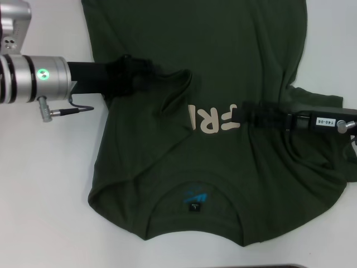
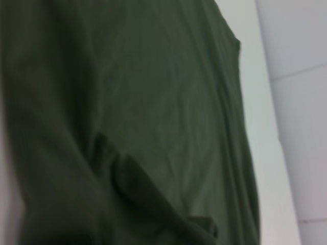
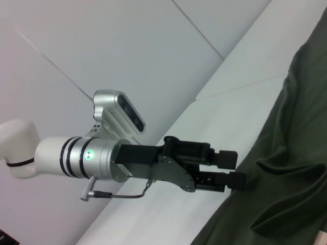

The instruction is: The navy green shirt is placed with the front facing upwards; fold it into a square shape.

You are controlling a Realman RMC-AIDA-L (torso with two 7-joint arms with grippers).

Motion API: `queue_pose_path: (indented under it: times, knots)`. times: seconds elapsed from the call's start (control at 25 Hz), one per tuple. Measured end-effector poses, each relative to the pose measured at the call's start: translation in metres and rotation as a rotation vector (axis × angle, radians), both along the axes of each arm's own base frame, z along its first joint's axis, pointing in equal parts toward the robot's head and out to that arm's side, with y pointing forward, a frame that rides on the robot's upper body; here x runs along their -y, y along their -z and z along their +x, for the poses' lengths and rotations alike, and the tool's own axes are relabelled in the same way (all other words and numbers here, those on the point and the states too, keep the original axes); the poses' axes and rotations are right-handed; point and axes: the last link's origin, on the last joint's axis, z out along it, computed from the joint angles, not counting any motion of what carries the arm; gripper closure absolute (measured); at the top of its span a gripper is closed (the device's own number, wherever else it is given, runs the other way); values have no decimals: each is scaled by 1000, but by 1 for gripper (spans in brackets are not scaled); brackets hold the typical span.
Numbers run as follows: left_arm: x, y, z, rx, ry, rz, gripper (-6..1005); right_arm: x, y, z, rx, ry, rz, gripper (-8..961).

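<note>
Across the middle of the white worktop (image 1: 44, 184) lies the shirt (image 1: 251, 44), collar toward the near edge, hem running off the far edge of the head view, and both arms are in over it. The left gripper (image 1: 146, 75) reaches in from the left edge of the worktop and sits on a bunched ridge of cloth by the left side of the chest; in the right wrist view its two dark fingers (image 3: 232, 178) meet the edge of the fabric with only a narrow gap between them, and it is opening rather than pinching the cloth. The right gripper (image 1: 250, 114) comes in from the right edge, low over the cream lettering (image 1: 212, 118); whether its jaws are apart or closed cannot be told, dark on dark as they are.

Risks now. The left sleeve area is already rumpled inward, so the fold line may come out crooked if the two sides are not carried evenly. A thin pinch could slip and drop the fold halfway. Should a gripper catch both layers, the whole shirt would drag across the worktop rather than fold. The right sleeve (image 1: 323, 103) lies loose near the right arm and could snag on it. The neck tag (image 1: 194, 207) and teal print (image 1: 195, 196) sit untouched near the collar
</note>
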Motion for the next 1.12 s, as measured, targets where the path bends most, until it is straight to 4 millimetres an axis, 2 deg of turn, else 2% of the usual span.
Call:
queue_pose_path:
  times: [0.2,0.52,0.76,0.96,1.12]
  knots:
    - [-7,5,-8,-67,-69,23,464,2,-1,2,2,5,-2,39]
    - [-18,18,6,-100,-64,41,466,4,-3,4,4,-1,-13,39]
    - [-30,32,31,-96,-28,51,466,7,-3,6,10,4,-21,39]
    - [-40,26,55,-34,41,123,466,7,-3,6,10,2,-21,39]
    - [-38,18,48,2,41,130,466,6,-1,4,8,0,-21,39]
